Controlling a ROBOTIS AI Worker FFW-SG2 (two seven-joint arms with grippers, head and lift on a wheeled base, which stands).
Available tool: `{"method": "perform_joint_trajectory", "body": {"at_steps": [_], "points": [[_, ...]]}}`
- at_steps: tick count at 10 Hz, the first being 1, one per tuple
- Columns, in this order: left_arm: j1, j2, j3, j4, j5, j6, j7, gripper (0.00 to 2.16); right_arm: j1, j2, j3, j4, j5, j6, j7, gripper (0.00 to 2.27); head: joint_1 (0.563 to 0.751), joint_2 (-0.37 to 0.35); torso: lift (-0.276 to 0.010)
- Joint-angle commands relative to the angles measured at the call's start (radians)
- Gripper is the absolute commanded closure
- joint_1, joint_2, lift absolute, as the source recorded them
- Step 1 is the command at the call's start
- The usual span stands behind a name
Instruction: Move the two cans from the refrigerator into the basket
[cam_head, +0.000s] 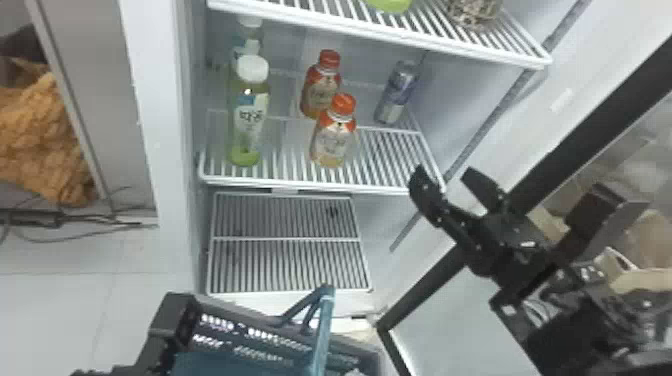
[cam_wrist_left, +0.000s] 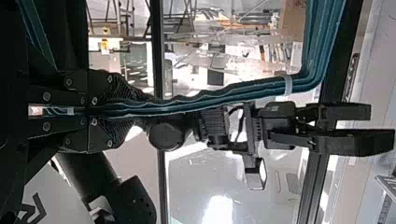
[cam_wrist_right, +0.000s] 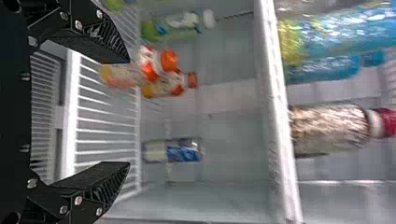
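A blue and silver can (cam_head: 397, 92) stands at the back right of the refrigerator's middle shelf. My right gripper (cam_head: 445, 177) is open in front of that shelf's right corner, lower and nearer than the can. In the right wrist view, the can (cam_wrist_right: 173, 150) lies beyond the spread fingers of my right gripper (cam_wrist_right: 128, 112), with nothing between them. The basket (cam_head: 280, 340), dark with a teal handle (cam_head: 322, 332), is at the bottom of the head view, in front of the refrigerator. In the left wrist view my left gripper (cam_wrist_left: 133, 112) is shut on the handle (cam_wrist_left: 224, 95).
Two orange-capped bottles (cam_head: 334, 140) and green bottles (cam_head: 248, 120) share the middle shelf (cam_head: 300, 185) with the can. The upper shelf (cam_head: 380, 32) holds more bottles. A lower rack (cam_head: 287, 240) lies below. The open door's dark frame (cam_head: 555, 145) runs behind the right arm.
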Motion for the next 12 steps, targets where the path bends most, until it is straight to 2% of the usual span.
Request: {"method": "perform_joint_trajectory", "body": {"at_steps": [1,5,8,12], "points": [[-0.001,0.000,0.000,0.004,0.000,0.013,0.000,1.21,-0.034,0.000,0.011,0.078,0.021,-0.114,0.000,0.26,0.695,-0.350,-0.266],[-0.006,0.000,-0.006,0.004,0.002,0.013,0.001,1.21,-0.118,-0.006,0.049,0.267,0.035,-0.303,-0.002,0.26,0.695,-0.350,-0.266],[-0.006,0.000,-0.006,0.007,0.000,0.013,0.001,1.21,-0.204,-0.018,0.113,0.432,0.045,-0.458,-0.029,0.26,0.695,-0.350,-0.266],[-0.009,0.000,-0.006,0.007,0.002,0.013,0.003,1.21,-0.326,-0.035,0.161,0.608,0.049,-0.546,-0.060,0.26,0.695,-0.350,-0.266]]}}
